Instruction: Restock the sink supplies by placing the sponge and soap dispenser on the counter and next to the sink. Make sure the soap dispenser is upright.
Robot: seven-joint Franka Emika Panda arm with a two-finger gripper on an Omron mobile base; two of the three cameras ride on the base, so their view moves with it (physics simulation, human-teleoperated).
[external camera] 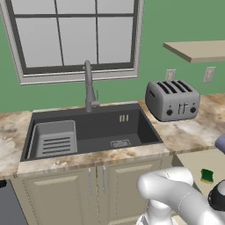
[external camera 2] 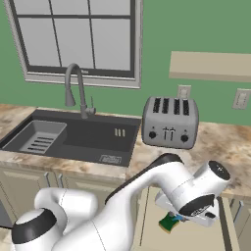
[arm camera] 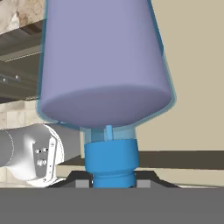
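My gripper (arm camera: 113, 183) is clamped on the blue pump neck of the soap dispenser (arm camera: 105, 61); its long axis runs straight away from my hand, base outward.

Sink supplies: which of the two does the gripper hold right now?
The soap dispenser: the hand view shows its blue pump top clamped between the fingertips of the gripper. The sponge lies apart on a tan surface below counter level.

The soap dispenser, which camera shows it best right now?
The hand view: the soap dispenser looms large there, lavender body and blue pump top, with the pump end at the gripper. The left base view catches just a lavender sliver at its right edge. In the right base view I can't make it out.
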